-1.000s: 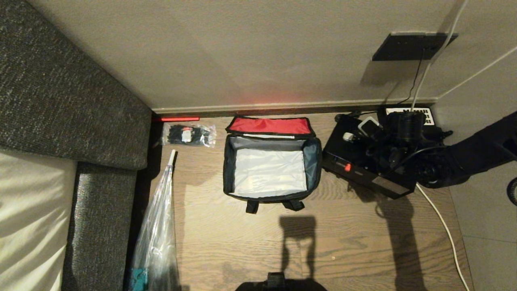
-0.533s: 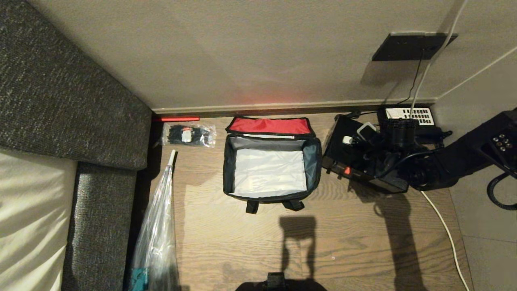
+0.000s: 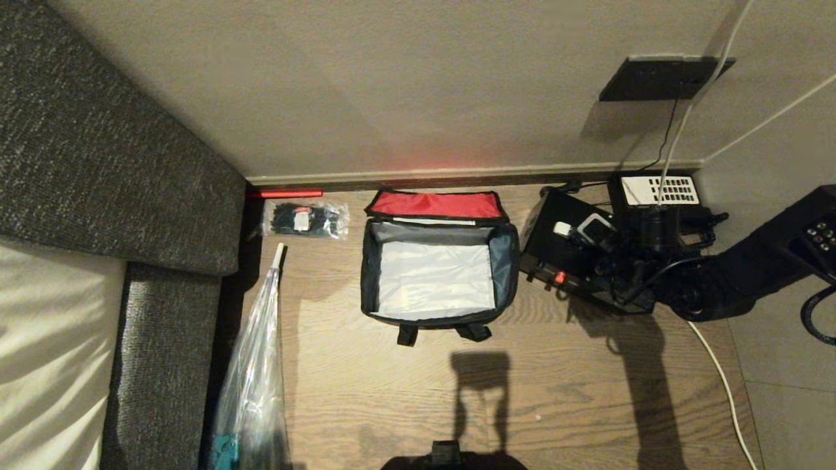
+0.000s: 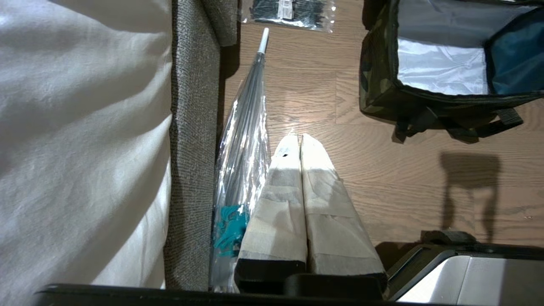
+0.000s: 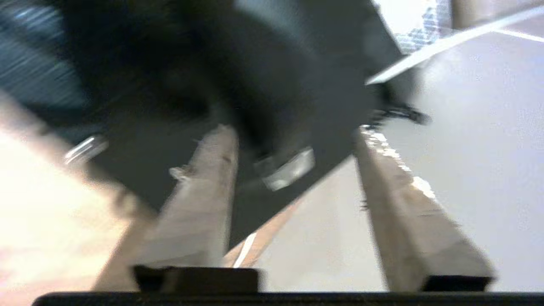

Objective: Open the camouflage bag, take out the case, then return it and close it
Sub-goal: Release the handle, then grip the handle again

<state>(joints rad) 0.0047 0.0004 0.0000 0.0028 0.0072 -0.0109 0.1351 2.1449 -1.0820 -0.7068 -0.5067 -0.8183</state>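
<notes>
Lying open and empty, the camouflage bag [image 3: 436, 267] awaits the case [image 3: 578, 264], out on the floor at its right. The right pincer [image 5: 293, 208], fingers apart, hovers over the case; returning and zipping remain.

Wood-grain floor [image 3: 405, 391] meets a plain beige wall [image 3: 392, 85] at a pale skirting board [image 3: 457, 173]. A grey fabric sofa [image 3: 98, 163] with a cream cushion [image 3: 46, 339] stands on the left.

Camouflage bag [image 3: 436, 277] lies open on floor; right gripper [image 3: 604, 245] over case [image 3: 568, 258].
</notes>
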